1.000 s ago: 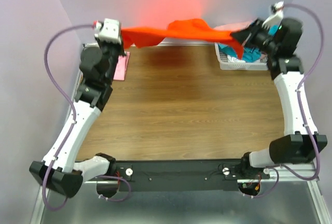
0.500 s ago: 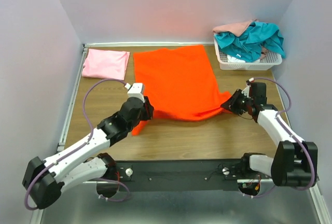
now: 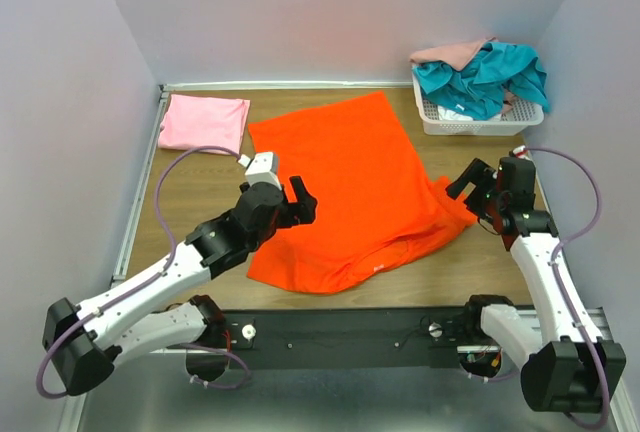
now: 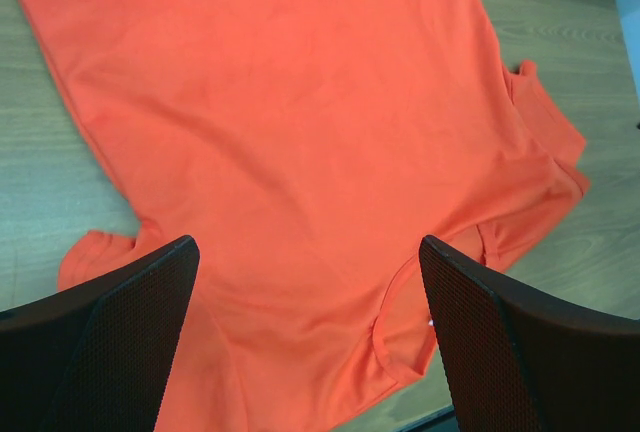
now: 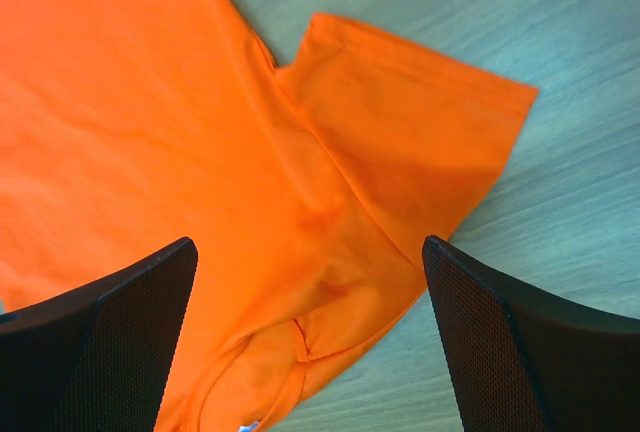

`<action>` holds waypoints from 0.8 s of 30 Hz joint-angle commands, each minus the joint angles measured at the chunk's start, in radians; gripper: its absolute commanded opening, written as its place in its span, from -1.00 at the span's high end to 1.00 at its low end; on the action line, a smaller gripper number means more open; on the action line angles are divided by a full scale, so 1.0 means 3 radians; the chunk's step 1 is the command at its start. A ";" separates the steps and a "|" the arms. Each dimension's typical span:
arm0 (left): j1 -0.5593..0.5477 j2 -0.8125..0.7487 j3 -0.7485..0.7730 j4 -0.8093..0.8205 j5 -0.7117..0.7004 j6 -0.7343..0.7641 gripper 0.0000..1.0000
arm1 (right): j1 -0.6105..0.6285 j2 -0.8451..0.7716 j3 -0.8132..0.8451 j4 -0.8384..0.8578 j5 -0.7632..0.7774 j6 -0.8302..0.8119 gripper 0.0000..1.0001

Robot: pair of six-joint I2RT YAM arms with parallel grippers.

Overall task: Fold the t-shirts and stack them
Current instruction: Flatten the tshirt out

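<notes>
Your orange t-shirt (image 3: 350,182) lies spread flat on the surface (image 3: 440,272) — the left fingers (image 4: 110,352) and right fingers (image 5: 100,352) both gape wide above it, holding nothing.

- The left arm (image 3: 170,277) stretches low from the near left toward the centre; the left gripper (image 3: 298,202) gapes wide.
- The right gripper (image 3: 473,190), at the right, gapes wide, facing left.

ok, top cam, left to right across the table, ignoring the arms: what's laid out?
pink t-shirt, folded → orange t-shirt, spread flat → white basket holding the teal t-shirt and the peach-pink t-shirt
</notes>
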 commanded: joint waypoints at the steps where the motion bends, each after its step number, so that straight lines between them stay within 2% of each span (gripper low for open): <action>1: -0.0005 0.0383 0.0289 0.0162 -0.0292 0.0162 -0.97 | -0.0021 -0.0135 0.0180 -0.0317 0.0300 -0.0010 -1.00; 4: 0.0040 0.0624 0.0539 0.0218 -0.0466 0.0289 -0.97 | -0.0021 -0.0064 0.0201 -0.0353 0.0199 -0.0076 -1.00; 6: 0.0193 0.0869 0.0667 0.0361 -0.0421 0.0432 -0.97 | -0.0021 0.0039 0.0170 -0.0272 0.0102 -0.0117 -1.00; 9: 0.0632 0.1278 0.0826 0.0749 0.0134 0.0703 -0.97 | -0.0021 0.0335 0.0150 -0.0042 -0.0261 -0.0184 -1.00; 11: 0.0933 0.1651 0.0959 0.0847 0.0305 0.0806 -0.97 | -0.0015 0.0601 0.0145 0.0122 -0.0354 -0.0179 -1.00; 13: 0.1052 0.1902 0.1071 0.0929 0.0418 0.0873 -0.97 | -0.0015 0.0790 0.0150 0.0214 -0.0344 -0.0164 -1.00; 20: 0.1201 0.2848 0.1460 0.0924 0.0622 0.1021 -0.97 | 0.0005 0.1623 0.0267 0.0505 -0.0195 -0.0184 -1.00; 24: 0.1227 0.3023 0.1415 0.0889 0.0689 0.0970 -0.97 | 0.0020 0.2017 0.0431 0.0598 -0.0155 -0.0179 -1.00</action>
